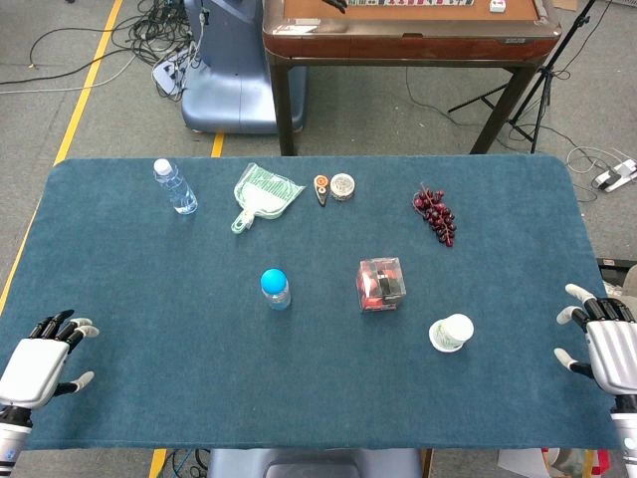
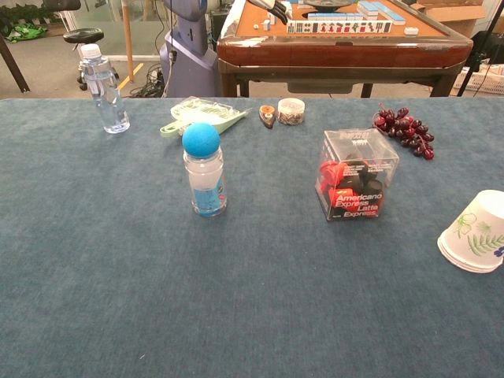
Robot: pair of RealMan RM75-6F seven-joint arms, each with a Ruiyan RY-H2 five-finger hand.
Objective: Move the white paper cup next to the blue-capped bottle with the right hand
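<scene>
Head view shows the white paper cup (image 1: 451, 333) standing upside down on the blue felt surface (image 1: 179, 378) at about four o'clock from the small blue-capped plastic bottle (image 1: 276, 288), well apart from it. The right robot hand (image 1: 604, 342) rests at the three o'clock edge, fingers spread, holding nothing; the left robot hand (image 1: 44, 357) lies likewise at nine o'clock.
</scene>
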